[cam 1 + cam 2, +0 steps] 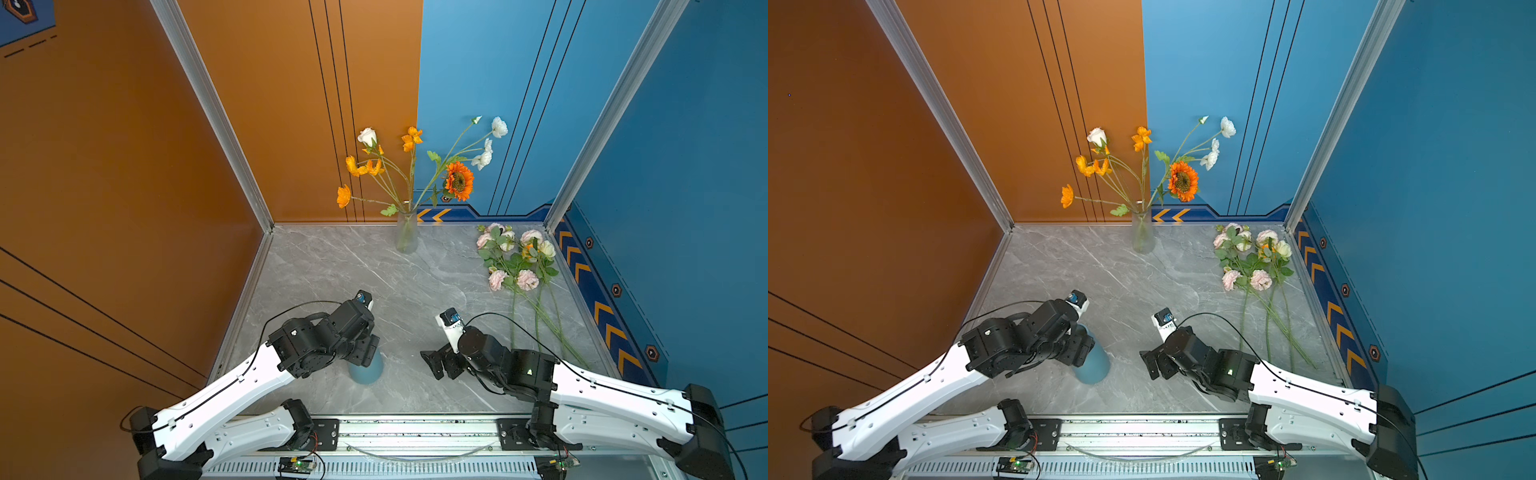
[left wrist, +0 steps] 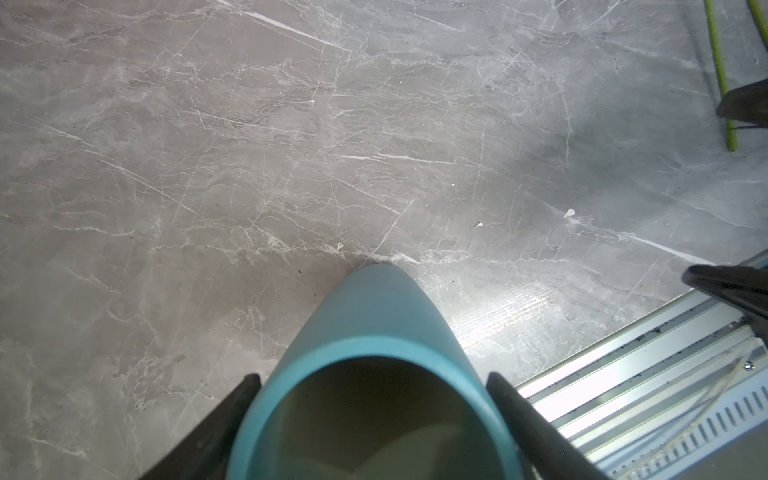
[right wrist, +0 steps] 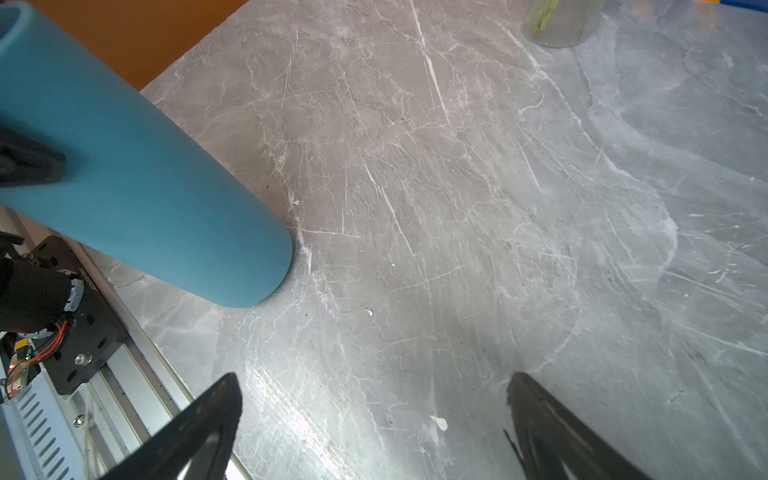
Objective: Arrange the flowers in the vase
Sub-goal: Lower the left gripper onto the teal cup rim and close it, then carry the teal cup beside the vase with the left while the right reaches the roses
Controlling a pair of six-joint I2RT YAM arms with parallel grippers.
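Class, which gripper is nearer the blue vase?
Left. The left gripper is around the blue vase near its rim; the right gripper hangs open beside it, clearly apart.

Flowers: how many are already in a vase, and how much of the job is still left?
Done: the sunflower, orange flowers and white flowers stand in the glass vase at the back. In hand: the left gripper is closing on the blue vase, which holds no flowers; the right gripper is open and empty. Left: the pink and cream flowers lie on the table.
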